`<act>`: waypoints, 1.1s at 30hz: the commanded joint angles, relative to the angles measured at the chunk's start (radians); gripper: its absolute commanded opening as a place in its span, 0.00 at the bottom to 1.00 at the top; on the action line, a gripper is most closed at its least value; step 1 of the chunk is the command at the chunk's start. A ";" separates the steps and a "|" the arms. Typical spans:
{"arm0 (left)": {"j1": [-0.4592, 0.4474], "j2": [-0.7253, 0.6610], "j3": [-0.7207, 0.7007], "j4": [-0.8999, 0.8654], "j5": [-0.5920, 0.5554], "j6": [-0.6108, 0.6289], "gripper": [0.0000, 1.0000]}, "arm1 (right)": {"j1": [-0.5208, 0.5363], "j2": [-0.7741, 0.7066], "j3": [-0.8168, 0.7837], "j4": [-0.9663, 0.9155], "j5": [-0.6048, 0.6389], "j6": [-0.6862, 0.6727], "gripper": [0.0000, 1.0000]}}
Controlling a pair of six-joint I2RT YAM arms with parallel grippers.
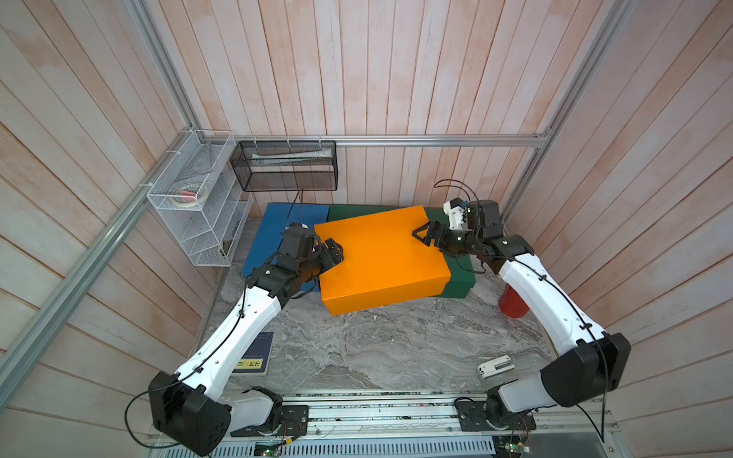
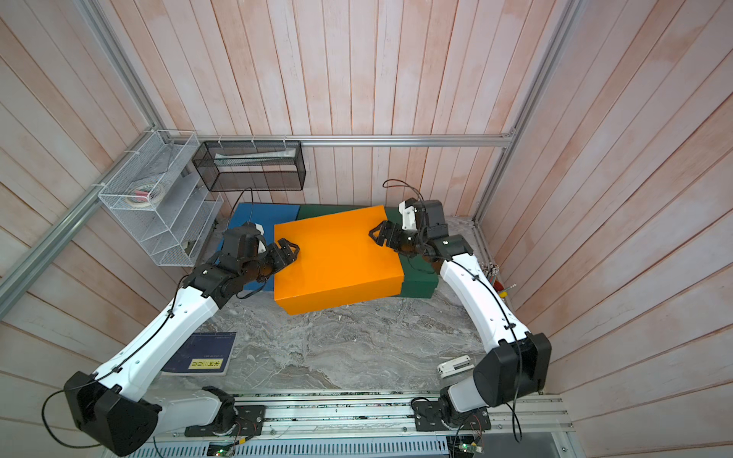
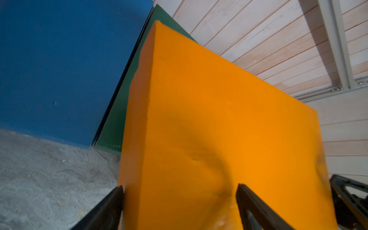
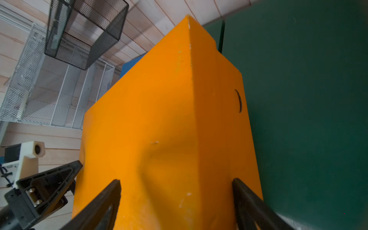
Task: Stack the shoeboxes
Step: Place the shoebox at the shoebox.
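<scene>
We hold the orange shoebox (image 1: 380,257) at both ends: the left gripper (image 1: 335,253) and right gripper (image 1: 422,236) each straddle a top edge. It lies skewed over the dark green shoeboxes (image 1: 460,277), beside the blue shoebox (image 1: 269,230), near the bench's (image 1: 377,345) far edge.

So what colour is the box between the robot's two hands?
Orange. The orange shoebox shows best in a top view.

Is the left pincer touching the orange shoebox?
Touching. The left wrist view shows the left pincer straddling an edge of the orange shoebox, one finger denting its lid.
</scene>
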 commanded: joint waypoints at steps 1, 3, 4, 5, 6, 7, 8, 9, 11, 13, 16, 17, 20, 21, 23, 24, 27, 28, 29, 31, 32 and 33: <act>0.005 0.045 0.070 0.109 0.024 0.073 0.91 | -0.029 0.088 0.080 0.090 -0.082 -0.026 0.87; 0.020 0.084 0.096 0.119 0.019 0.094 0.92 | -0.045 0.159 0.128 0.099 -0.095 -0.030 0.88; 0.023 0.100 0.106 0.117 0.004 0.105 0.92 | -0.051 0.190 0.149 0.102 -0.101 -0.030 0.87; 0.025 0.118 0.118 0.119 -0.010 0.117 0.92 | -0.057 0.225 0.172 0.105 -0.119 -0.031 0.88; 0.031 0.137 0.131 0.119 -0.013 0.125 0.92 | -0.064 0.262 0.202 0.105 -0.128 -0.029 0.87; 0.037 0.152 0.139 0.121 -0.009 0.131 0.92 | -0.067 0.292 0.227 0.104 -0.136 -0.029 0.88; 0.044 0.168 0.148 0.127 -0.003 0.137 0.92 | -0.071 0.326 0.259 0.099 -0.144 -0.032 0.87; 0.050 0.184 0.160 0.130 0.003 0.140 0.92 | -0.074 0.361 0.292 0.087 -0.147 -0.035 0.87; 0.062 0.210 0.179 0.131 0.015 0.148 0.92 | -0.074 0.421 0.370 0.061 -0.157 -0.044 0.87; 0.069 0.229 0.197 0.131 0.017 0.156 0.92 | -0.075 0.474 0.445 0.031 -0.157 -0.051 0.87; 0.079 0.244 0.210 0.135 0.020 0.164 0.92 | -0.076 0.546 0.564 -0.022 -0.152 -0.066 0.88; 0.083 0.247 0.214 0.137 0.021 0.165 0.92 | -0.079 0.570 0.608 -0.045 -0.143 -0.072 0.89; 0.094 0.248 0.215 0.137 0.029 0.165 0.92 | -0.091 0.639 0.748 -0.115 -0.113 -0.089 0.90; 0.095 0.246 0.215 0.136 0.030 0.165 0.92 | -0.097 0.660 0.795 -0.141 -0.092 -0.092 0.91; 0.098 0.238 0.216 0.132 0.027 0.166 0.92 | -0.108 0.692 0.882 -0.182 -0.046 -0.103 0.91; 0.099 0.233 0.215 0.130 0.022 0.168 0.92 | -0.114 0.704 0.922 -0.205 -0.014 -0.110 0.91; 0.108 0.209 0.225 0.122 -0.004 0.185 0.92 | -0.125 0.702 0.998 -0.266 0.095 -0.155 0.91; 0.113 0.202 0.230 0.119 -0.013 0.195 0.92 | -0.124 0.690 1.001 -0.279 0.130 -0.173 0.91; 0.123 0.195 0.238 0.119 -0.020 0.209 0.92 | -0.126 0.667 0.991 -0.290 0.160 -0.193 0.91; 0.146 0.185 0.248 0.130 -0.028 0.247 0.92 | -0.122 0.604 0.924 -0.295 0.193 -0.224 0.89; 0.161 0.181 0.249 0.144 -0.034 0.270 0.92 | -0.117 0.558 0.864 -0.289 0.212 -0.234 0.85; 0.172 0.180 0.251 0.157 -0.038 0.285 0.92 | -0.110 0.504 0.784 -0.269 0.233 -0.243 0.80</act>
